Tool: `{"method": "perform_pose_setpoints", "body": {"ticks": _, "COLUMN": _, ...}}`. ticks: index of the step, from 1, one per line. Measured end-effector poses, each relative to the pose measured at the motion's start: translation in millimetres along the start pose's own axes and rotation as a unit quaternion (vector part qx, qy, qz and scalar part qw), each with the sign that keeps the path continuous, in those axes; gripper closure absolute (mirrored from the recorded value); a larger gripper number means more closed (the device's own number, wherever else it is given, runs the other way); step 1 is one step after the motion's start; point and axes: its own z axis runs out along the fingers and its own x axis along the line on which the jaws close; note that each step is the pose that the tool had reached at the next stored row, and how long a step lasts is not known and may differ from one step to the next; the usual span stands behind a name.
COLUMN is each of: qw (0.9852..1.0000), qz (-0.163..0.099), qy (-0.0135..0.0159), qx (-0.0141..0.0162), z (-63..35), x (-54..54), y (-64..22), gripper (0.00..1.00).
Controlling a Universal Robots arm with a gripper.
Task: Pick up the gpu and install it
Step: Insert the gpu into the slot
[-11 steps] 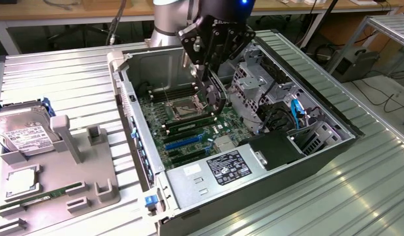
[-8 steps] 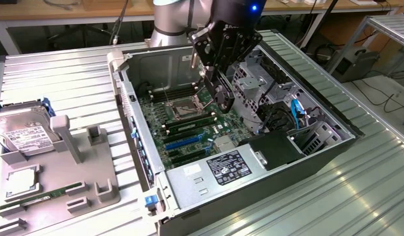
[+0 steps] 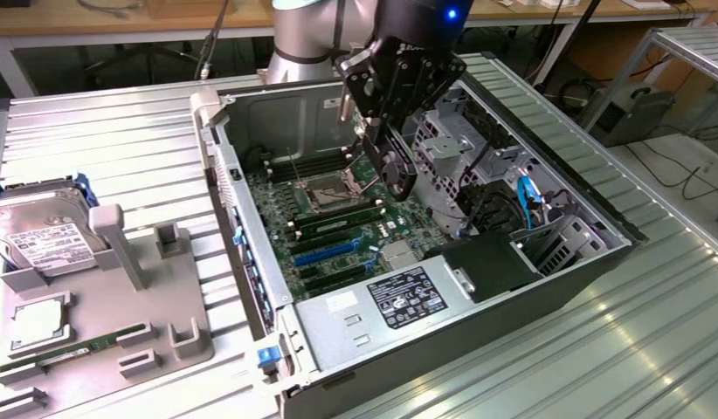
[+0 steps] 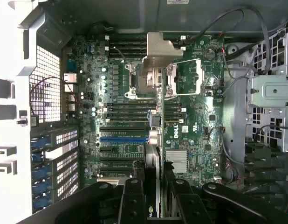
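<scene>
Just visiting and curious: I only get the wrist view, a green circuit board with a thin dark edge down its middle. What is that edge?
Observer: A thin flat black gpu card, held upright by the gripper; the exterior view shows its broad face.
Visitor: Where's the computer?
Observer: The open grey computer case lies on its side on a ribbed metal table.
Visitor: Anything outside it?
Observer: A silver hard drive with a white label leans in a grey holder, at the exterior view's left.
</scene>
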Motion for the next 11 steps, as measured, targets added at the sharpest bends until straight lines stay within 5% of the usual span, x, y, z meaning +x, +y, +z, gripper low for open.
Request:
{"method": "perform_pose_setpoints", "body": {"ticks": 3, "qw": 0.9999, "qz": -0.012, "qy": -0.0037, "qx": 0.0004, "z": 0.4, "x": -0.1, "y": 0.4, "gripper": 0.74}}
{"method": "perform_pose_setpoints", "body": {"ticks": 8, "qw": 0.9978, "qz": -0.066, "qy": -0.002, "qx": 0.0009, "z": 1.2, "x": 0.0, "y": 0.4, "gripper": 0.74}}
{"method": "perform_pose_setpoints", "body": {"ticks": 11, "qw": 0.9951, "qz": -0.099, "qy": -0.0008, "qx": 0.0012, "z": 1.8, "x": 0.0, "y": 0.3, "gripper": 0.74}}
